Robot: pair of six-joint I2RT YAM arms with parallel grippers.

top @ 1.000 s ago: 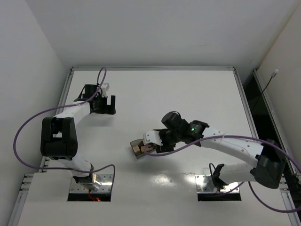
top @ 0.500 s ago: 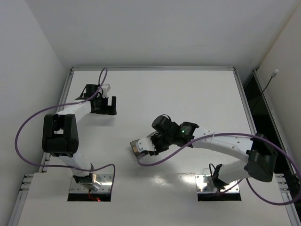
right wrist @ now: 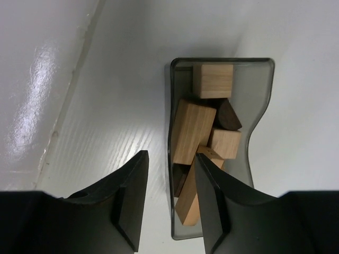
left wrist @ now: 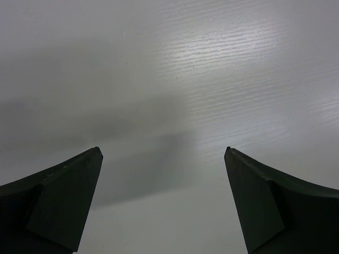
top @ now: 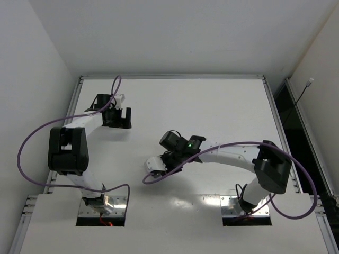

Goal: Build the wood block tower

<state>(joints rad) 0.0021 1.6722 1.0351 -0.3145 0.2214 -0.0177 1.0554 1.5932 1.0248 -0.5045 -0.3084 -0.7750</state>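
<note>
The wood blocks (right wrist: 193, 131), several tan cuboids and a few dark brown pieces (right wrist: 228, 115), lie heaped in a grey translucent tray (right wrist: 259, 106). My right gripper (right wrist: 171, 156) is partly open and straddles the tray's left wall, with one finger outside on the table side and the other over the blocks. A gap shows between the outer finger and the wall. In the top view the right gripper (top: 161, 161) covers most of the tray (top: 152, 165). My left gripper (top: 123, 117) is open and empty over bare table at the far left (left wrist: 164, 153). No tower shows.
The white table has a raised metal rim (top: 172, 77) along its far and side edges. White walls stand close on the left and back. A purple cable (top: 32, 137) loops off the left arm.
My right arm has swung left and lowered its wrist over the tray, now hiding the blocks in the top view. The left arm has barely moved.
</note>
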